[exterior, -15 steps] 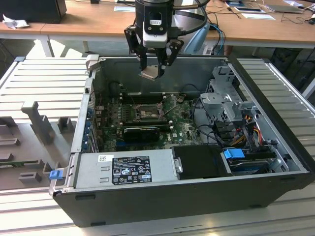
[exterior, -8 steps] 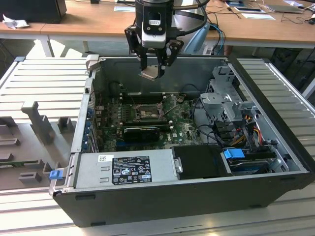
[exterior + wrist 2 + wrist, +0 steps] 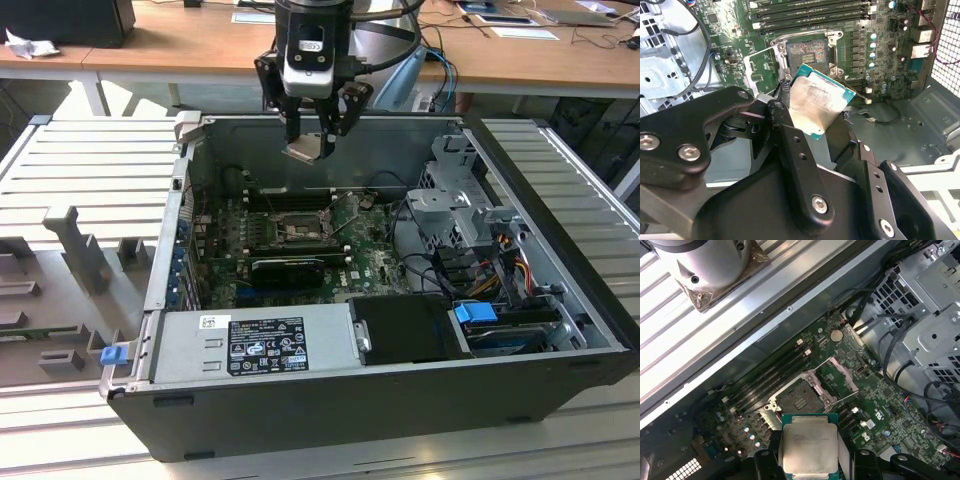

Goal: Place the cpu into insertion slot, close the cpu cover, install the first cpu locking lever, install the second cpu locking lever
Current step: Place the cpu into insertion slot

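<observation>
So here's where we are: the gripper has its fingers clamped on two opposite edges of the cpu. It hangs high above the insertion slot, up around the rim of the computer case, well apart from the circuit board. The cpu cover is flipped open beside the slot, so the dark square is bare and nothing blocks the way in.

Our take on doing this step well: square the chip to the slot before bringing it down. In the second wrist view it sits turned and tilted against the slot's rim, though that may be the camera angle. It wants to go down flat, straight from above and without sliding, because a socket like this probably won't forgive a sideways scrape. The open cover should also stay clear of the fingers.

What we can't make out:
- The chip's underside and any corner mark, so we can't tell if it's turned the right way.
- The contacts inside the slot, which are just a dark patch.
- The two locking levers. We can't pick them out for sure among the silvery bits around the slot.
- Where exactly the fingertips bite, which is behind the chip.
</observation>
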